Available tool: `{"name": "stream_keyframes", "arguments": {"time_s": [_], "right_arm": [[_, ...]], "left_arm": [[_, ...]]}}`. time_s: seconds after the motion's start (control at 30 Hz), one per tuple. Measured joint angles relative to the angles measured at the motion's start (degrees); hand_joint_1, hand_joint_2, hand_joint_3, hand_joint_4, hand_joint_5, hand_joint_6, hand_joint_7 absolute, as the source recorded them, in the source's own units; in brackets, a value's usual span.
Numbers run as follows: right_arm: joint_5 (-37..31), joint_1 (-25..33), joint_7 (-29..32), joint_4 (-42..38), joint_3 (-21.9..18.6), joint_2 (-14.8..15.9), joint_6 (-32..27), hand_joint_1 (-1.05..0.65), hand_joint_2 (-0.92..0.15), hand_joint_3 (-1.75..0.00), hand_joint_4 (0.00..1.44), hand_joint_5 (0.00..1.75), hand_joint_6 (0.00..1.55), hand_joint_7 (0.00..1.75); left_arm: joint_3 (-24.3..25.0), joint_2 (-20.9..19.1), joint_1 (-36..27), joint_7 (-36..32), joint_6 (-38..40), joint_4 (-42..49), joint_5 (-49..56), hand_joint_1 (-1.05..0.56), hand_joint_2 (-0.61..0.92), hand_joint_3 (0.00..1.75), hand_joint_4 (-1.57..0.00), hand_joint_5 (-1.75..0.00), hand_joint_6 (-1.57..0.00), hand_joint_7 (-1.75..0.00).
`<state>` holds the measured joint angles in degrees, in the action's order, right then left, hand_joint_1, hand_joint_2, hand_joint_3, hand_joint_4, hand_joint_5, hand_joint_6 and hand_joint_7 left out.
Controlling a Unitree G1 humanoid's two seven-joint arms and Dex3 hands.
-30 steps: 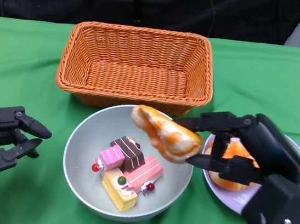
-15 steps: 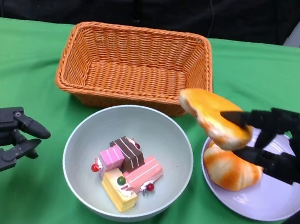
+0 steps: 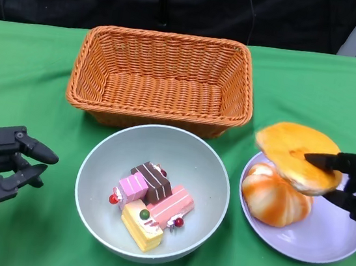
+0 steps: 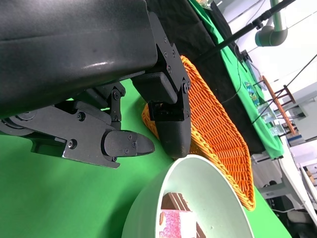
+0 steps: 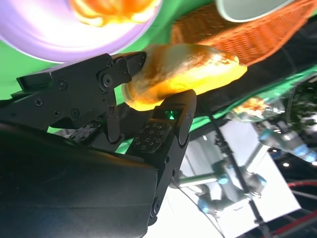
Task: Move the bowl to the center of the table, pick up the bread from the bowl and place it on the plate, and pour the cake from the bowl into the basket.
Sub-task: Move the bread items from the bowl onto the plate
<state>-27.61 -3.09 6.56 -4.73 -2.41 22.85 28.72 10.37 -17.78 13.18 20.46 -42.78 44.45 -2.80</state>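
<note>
While right hand grips glossy bread, round plate below.

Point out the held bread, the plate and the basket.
bread (image 3: 296, 155), head view, on its orange top crust, pinched by the right hand.
plate (image 3: 337, 242), head view, on a bare patch of its lavender surface.
basket (image 3: 160, 91), head view, on its woven floor.

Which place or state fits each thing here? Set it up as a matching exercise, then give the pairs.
Things:
1. flat bread
2. croissant
3. cake pieces
4. basket

States:
A. lies in the bowl
B. holds nothing
C. pinched by the right hand above the plate
D. rests on the plate

Pairs: 1-C, 2-D, 3-A, 4-B
</note>
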Motion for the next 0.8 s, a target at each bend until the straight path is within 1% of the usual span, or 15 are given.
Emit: {"name": "stream_keyframes", "arguments": {"time_s": [0.13,0.23,0.43,0.6,0.67,0.73,0.8], "right_arm": [[-1.1,0.0,2.1,-2.3,-0.5,0.2,0.2,-0.08,-0.85,-0.01,0.84,1.32,1.19,0.04],[-1.7,0.0,2.4,-3.6,-0.5,0.2,-0.2,-0.08,-0.86,-0.01,0.83,1.31,1.19,0.04],[-1.7,0.0,2.1,-5.5,-0.4,0.2,-4.2,-0.05,-0.87,-0.01,0.83,1.26,1.17,0.02],[-1.7,-0.1,2.0,-5.7,0.2,0.2,-5.2,-0.05,-0.87,0.00,0.84,1.24,1.17,0.02],[-1.6,-1.6,1.9,-8.1,0.7,0.1,-6.3,-0.05,-0.87,0.00,0.80,1.41,1.18,0.02],[-1.4,-3.6,2.0,-11.8,0.8,0.0,-8.4,-0.06,-0.87,0.00,0.78,1.45,1.17,0.02],[-1.3,-4.9,2.2,-14.7,1.0,0.0,-9.2,-0.07,-0.86,0.00,0.77,1.47,1.17,0.01]], "left_arm": [[0.0,-0.1,0.3,0.0,0.0,0.2,0.0,-0.07,0.92,0.31,-0.82,-1.21,-0.85,-0.90],[0.0,-0.1,0.3,0.0,0.0,0.3,0.0,-0.06,0.92,0.31,-0.82,-1.21,-0.85,-0.89],[0.2,-0.2,0.6,0.0,-0.3,1.4,-0.1,-0.08,0.92,0.30,-0.82,-1.22,-0.85,-0.89],[0.2,-0.4,0.7,0.0,-0.9,1.5,-0.1,-0.08,0.92,0.30,-0.82,-1.22,-0.85,-0.89],[0.3,-0.5,0.8,0.0,-0.9,1.6,-0.1,-0.07,0.92,0.30,-0.82,-1.22,-0.86,-0.89],[0.3,-0.5,0.9,0.0,-1.0,1.6,-0.1,-0.07,0.92,0.30,-0.83,-1.23,-0.86,-0.89],[0.4,-0.5,0.9,0.0,-1.1,1.7,-0.1,-0.08,0.92,0.30,-0.83,-1.23,-0.86,-0.89]]}}
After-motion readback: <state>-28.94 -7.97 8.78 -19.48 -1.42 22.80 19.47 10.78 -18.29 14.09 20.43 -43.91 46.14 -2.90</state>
